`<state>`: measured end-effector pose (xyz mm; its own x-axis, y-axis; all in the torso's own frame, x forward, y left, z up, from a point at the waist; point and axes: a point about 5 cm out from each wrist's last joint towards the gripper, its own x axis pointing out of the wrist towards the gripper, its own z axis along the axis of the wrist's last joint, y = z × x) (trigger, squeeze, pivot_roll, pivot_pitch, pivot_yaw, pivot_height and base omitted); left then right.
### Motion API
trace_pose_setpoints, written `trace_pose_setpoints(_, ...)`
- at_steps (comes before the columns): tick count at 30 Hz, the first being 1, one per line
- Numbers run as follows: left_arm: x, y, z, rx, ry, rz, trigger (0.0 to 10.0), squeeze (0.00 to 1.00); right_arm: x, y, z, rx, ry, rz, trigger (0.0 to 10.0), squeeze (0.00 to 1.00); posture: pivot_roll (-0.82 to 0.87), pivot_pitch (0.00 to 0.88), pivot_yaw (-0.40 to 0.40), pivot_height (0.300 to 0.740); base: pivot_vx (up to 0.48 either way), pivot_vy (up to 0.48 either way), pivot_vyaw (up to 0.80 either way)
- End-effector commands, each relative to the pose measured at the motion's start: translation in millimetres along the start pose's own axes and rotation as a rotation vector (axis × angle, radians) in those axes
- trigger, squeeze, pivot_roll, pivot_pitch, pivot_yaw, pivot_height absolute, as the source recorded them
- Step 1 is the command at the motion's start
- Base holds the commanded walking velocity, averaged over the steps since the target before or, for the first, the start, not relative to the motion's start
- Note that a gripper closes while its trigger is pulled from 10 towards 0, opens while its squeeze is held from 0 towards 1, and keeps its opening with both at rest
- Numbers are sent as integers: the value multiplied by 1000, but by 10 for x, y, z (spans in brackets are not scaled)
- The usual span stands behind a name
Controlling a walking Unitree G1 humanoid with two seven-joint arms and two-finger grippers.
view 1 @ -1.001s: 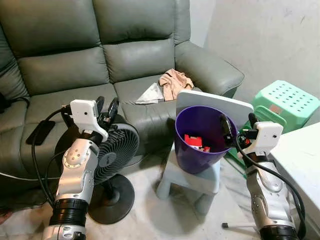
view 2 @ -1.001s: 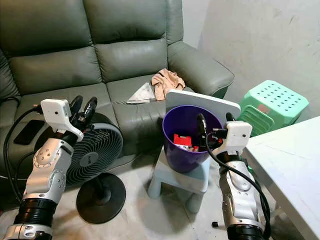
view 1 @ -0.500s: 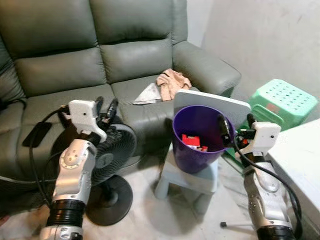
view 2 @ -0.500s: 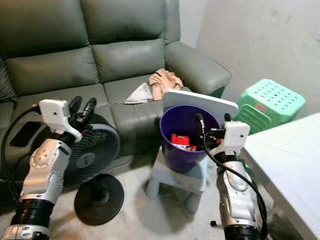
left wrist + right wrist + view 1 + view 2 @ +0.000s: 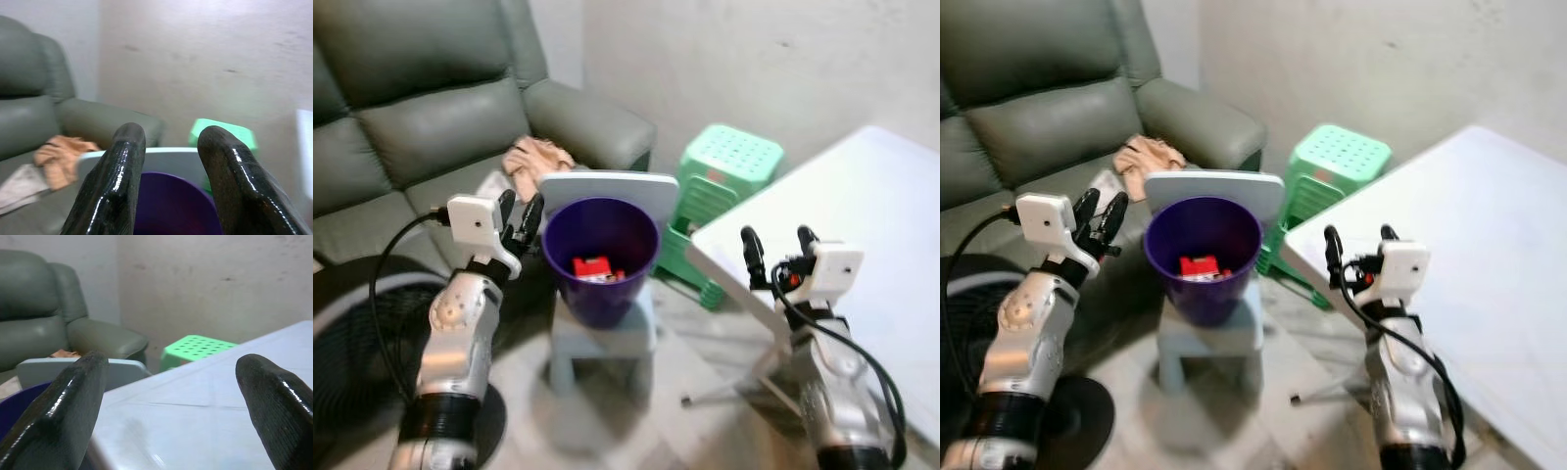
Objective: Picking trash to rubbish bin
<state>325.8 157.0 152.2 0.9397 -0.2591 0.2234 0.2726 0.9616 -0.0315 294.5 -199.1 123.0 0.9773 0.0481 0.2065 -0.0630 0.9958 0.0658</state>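
A purple rubbish bin [image 5: 600, 257] holding red trash [image 5: 596, 267] stands on a small stool [image 5: 601, 338] beside the sofa [image 5: 431, 117]. The left gripper [image 5: 521, 217] hovers beside its rim, fingers slightly apart; the right gripper [image 5: 775, 246] is raised over the white table [image 5: 862, 225], fingers wide apart.

Glossy plastic bin [image 5: 600, 257], leather sofa [image 5: 421, 127]

I see the purple rubbish bin [image 5: 1203, 257] on a small pale stool [image 5: 1209, 345], red trash [image 5: 1198, 265] inside it. My left gripper [image 5: 1101, 217] hovers beside its rim, fingers slightly apart. My right gripper [image 5: 1361, 241] is spread over the white counter [image 5: 1489, 235] edge. A green stool [image 5: 1337, 166] stands behind.
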Motion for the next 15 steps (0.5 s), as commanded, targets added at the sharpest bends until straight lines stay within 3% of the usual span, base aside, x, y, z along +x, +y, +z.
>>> trace_pose_setpoints(1,-24,37,52,36,-25,-1,10000,0,27,64,74,-2,-43,44,10000,0,-38,63,-38,740,0,0,0)
trace_pose_setpoints(9,-38,8,66,-1,-38,-2,10000,0,14,75,72,12,-46,70,10000,0,-35,63,-45,740,0,0,0)
trace_pose_setpoints(15,-175,-108,-107,1,11,-46,10000,0,-47,140,-1,12,-10,183,10000,0,-32,64,-54,740,0,0,0)
